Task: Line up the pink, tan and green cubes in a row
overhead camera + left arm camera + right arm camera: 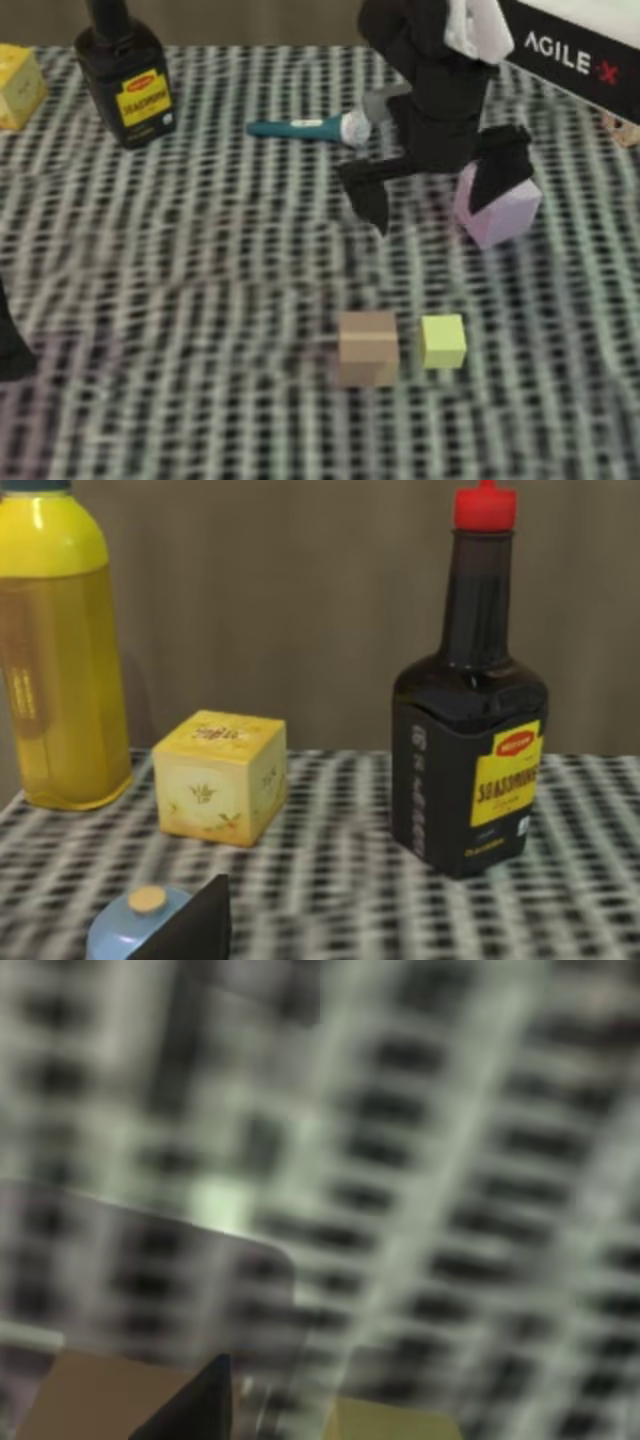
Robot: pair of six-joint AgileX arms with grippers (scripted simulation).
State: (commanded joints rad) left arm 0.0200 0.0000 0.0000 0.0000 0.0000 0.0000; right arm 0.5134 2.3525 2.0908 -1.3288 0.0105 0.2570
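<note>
our right tool (437, 195) hangs with fingers spread wide, holding nothing, one finger over the pink cube (500, 212) at the worktop's right, while the tan cube (368, 348) and green cube (443, 341) sit side by side nearer the front.

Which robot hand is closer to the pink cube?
The right one. The right gripper hangs open just beside the pink cube, one finger overlapping it. The left arm is parked far off at the table's left edge.
</note>
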